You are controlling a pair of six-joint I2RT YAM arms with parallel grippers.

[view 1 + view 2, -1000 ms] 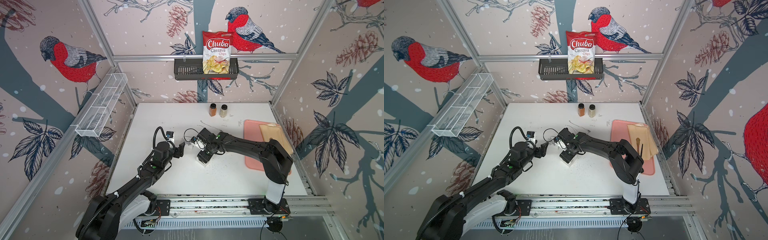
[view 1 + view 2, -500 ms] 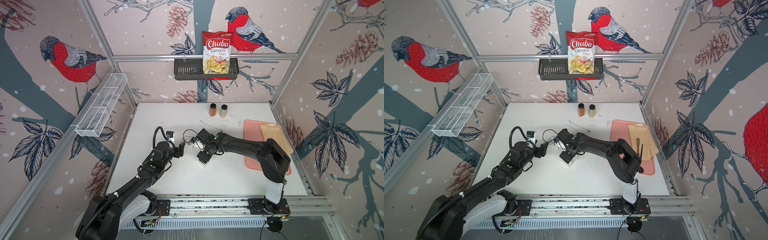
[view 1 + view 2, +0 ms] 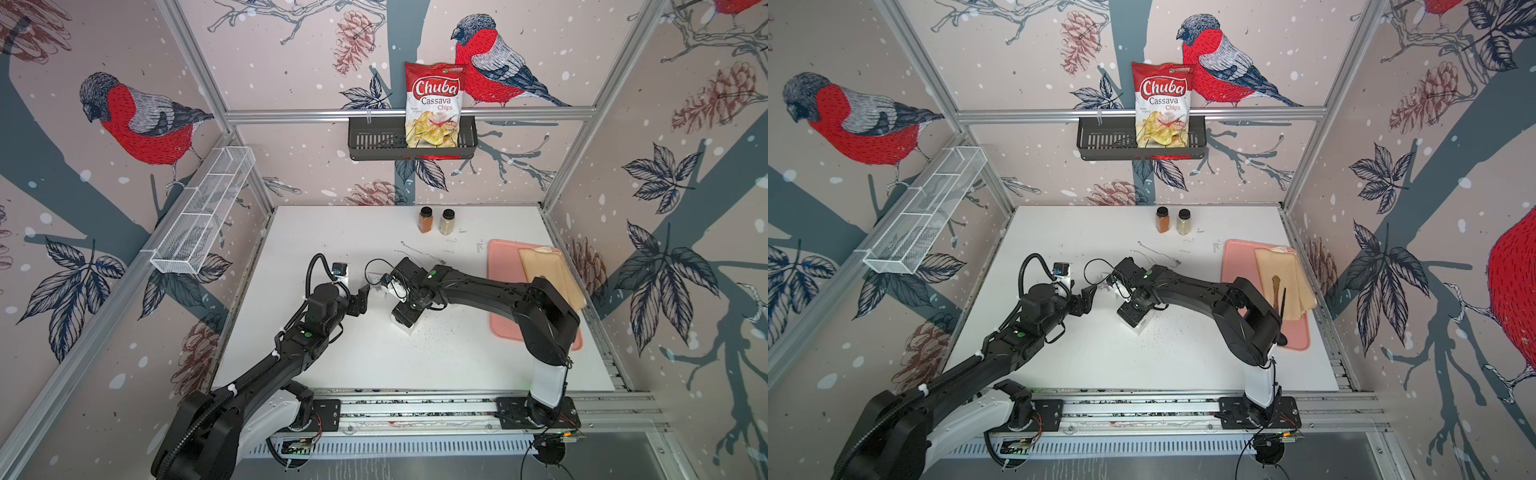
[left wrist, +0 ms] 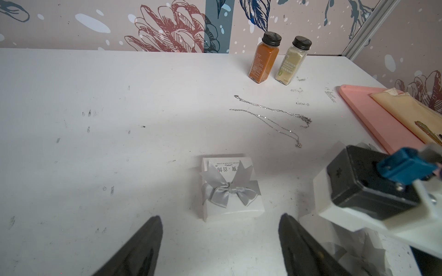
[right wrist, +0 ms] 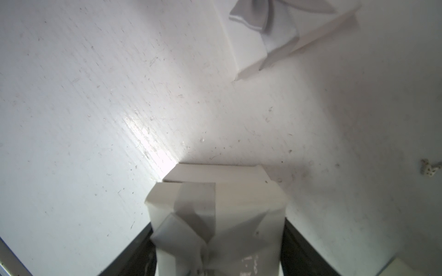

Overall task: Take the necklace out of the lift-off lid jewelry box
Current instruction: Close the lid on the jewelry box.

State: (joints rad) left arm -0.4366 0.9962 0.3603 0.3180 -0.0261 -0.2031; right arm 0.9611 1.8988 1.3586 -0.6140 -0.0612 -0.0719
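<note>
As both arms reach toward the middle of the white table (image 3: 415, 365), the necklace already lies outside its box. The left arm (image 3: 291, 349) comes in from 7 o'clock and the right arm (image 3: 490, 291) from 4 o'clock. On the walls, a white wire rack (image 3: 203, 208) hangs at 10 o'clock. A black basket (image 3: 374, 139) at 12 o'clock holds a bag of Chuba cassava chips (image 3: 434, 108). A pink tray (image 3: 503, 257) sits at 3 o'clock on the table, with a tan folded sheet (image 3: 548, 274) lying on it.

The right claw (image 3: 406, 314) points down near the table's centre. Its black fingers are at both sides of the bow-topped lid of a white jewelry box, which sits over its base on the table. The left claw (image 3: 363, 296) hovers at 9 o'clock of it, fingers spread wide and holding nothing.

Another white box with a grey satin bow rests flat on the table between the two claws. It lies just ahead of the left fingertips, at about 10 o'clock of the base. Two spice jars stand side by side at 12 o'clock, near the table's back edge: an orange one (image 4: 264, 59) and a pale one (image 4: 290, 62).

The silver necklace (image 4: 279, 111) lies stretched in two strands on bare table at 12 o'clock of the right claw. It is between the jars and the boxes, touching neither.
</note>
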